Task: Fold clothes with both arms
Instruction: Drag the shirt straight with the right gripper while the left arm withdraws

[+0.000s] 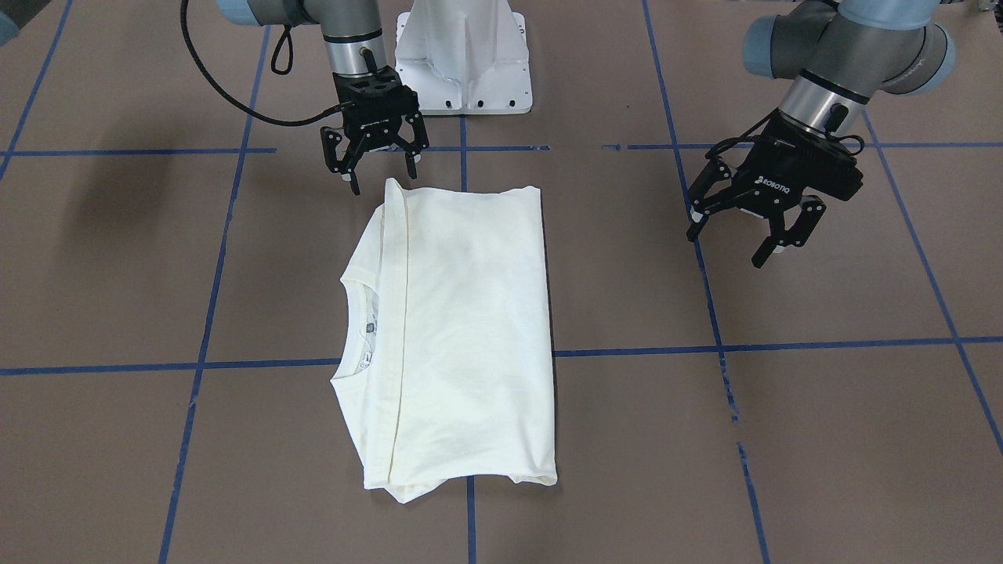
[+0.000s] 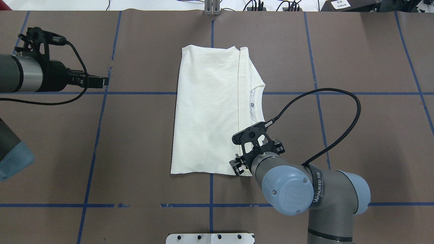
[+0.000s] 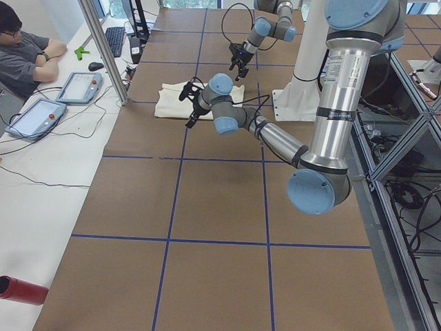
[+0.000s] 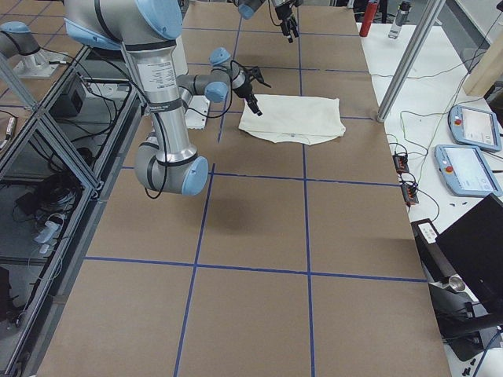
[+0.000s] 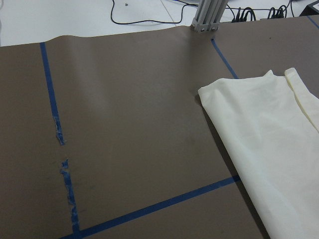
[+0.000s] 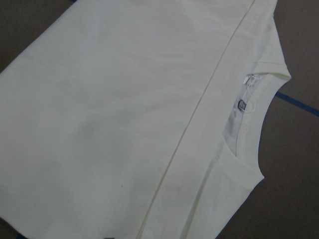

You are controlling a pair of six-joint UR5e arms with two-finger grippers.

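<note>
The cream-white long-sleeved shirt [image 1: 462, 329] lies mid-table on the brown table [image 1: 823, 407], folded into a smooth rectangle, plain side up, its ribbed collar [image 6: 248, 135] showing. The left black two-finger gripper [image 1: 729, 243] and the right black two-finger gripper [image 1: 382, 176] hang spread apart, empty.

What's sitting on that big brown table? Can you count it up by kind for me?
Folded cream shirt: 1
Robot grippers, both open: 2 (left gripper, right gripper)
White pedestal base: 1
Total: 4
</note>
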